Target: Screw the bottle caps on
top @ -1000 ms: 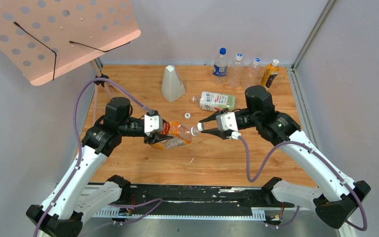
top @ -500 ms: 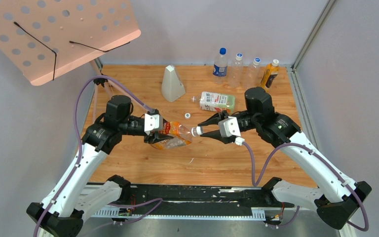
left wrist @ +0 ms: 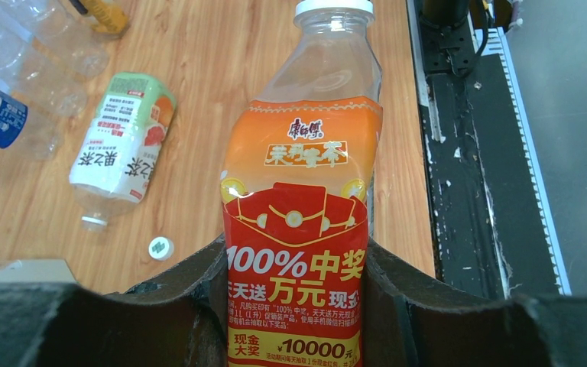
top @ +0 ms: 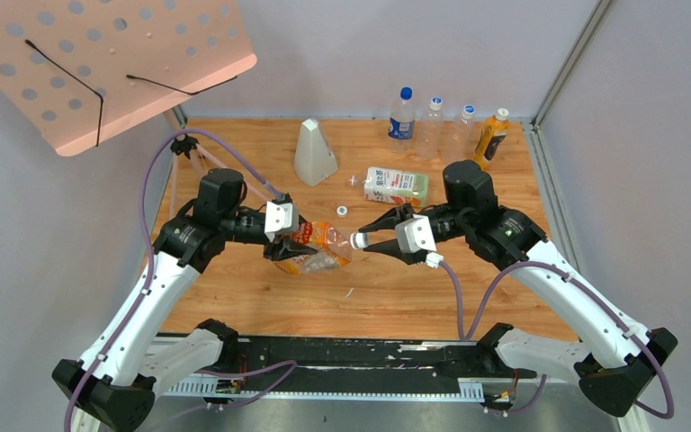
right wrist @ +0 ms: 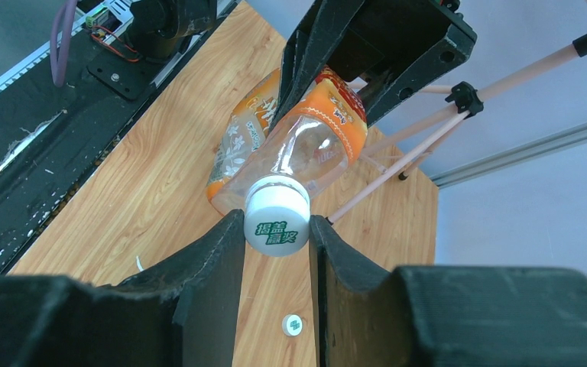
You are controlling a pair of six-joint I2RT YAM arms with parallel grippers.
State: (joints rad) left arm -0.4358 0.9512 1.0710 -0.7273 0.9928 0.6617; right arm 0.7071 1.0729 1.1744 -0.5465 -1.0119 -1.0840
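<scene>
While the left hand (top: 295,243) grasps the small clear plastic bottle with the orange label (left wrist: 298,199), tilted above the wooden surface (top: 396,279), the right hand (top: 366,238) is clenched on the small round white plastic screw cap (right wrist: 277,226) sitting on its mouth. If cap and neck are misaligned, the thread could cross; the thin bottle may also twist in its grip. Among the white caps are this one and a loose one (top: 343,211) lying near the larger clear bottle with the green-white-orange label (top: 396,185), which is on its side. Far back stand four other bottles (top: 434,126).
</scene>
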